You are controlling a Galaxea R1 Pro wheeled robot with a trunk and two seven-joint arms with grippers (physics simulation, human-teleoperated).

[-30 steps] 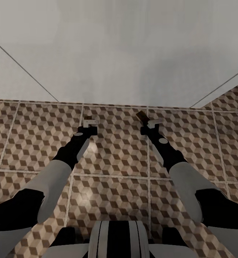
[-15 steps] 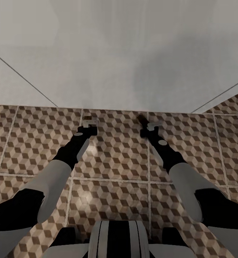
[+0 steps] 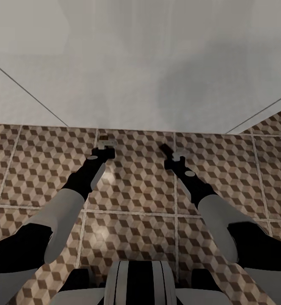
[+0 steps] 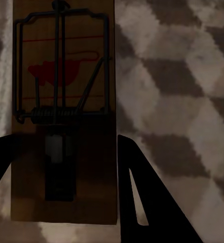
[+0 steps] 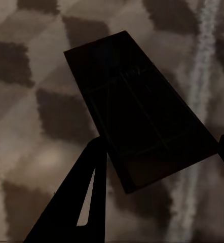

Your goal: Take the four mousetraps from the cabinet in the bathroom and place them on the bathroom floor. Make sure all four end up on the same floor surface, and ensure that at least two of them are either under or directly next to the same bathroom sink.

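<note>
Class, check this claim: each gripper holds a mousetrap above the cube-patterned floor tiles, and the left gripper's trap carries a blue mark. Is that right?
Not quite. The mark on the left gripper's mousetrap is red, not blue, as the left wrist view shows. The rest stands: the right gripper also holds a mousetrap above the cube-patterned tiles.

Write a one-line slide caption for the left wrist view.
Left gripper holding a brown wooden mousetrap with a red mark, over the cube-patterned bathroom floor.
</note>
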